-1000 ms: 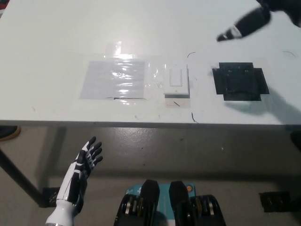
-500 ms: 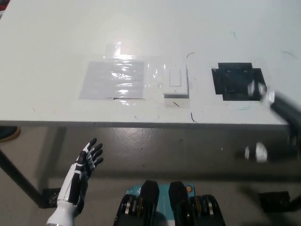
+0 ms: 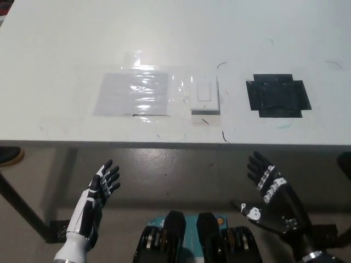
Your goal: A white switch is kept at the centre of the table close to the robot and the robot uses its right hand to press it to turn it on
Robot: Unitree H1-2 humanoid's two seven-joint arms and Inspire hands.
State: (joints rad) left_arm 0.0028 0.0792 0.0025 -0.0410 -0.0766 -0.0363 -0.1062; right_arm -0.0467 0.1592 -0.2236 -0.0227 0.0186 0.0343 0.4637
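The white switch (image 3: 204, 95), a flat rectangular plate with a slim rocker, is seen taped near the front edge of the pale, smooth worktop (image 3: 66, 44), between a glossy clear film sheet (image 3: 133, 93) and a matte black tape patch (image 3: 278, 95). The right hand (image 3: 271, 200) is held below the edge, fingers spread, holding nothing; the left hand (image 3: 96, 197) is rested low, likewise spread. No press is under way; a reach up and forward would be needed.

Left robot hand (image 3: 97, 193), right robot hand (image 3: 272, 198) — both low, fingers spread.
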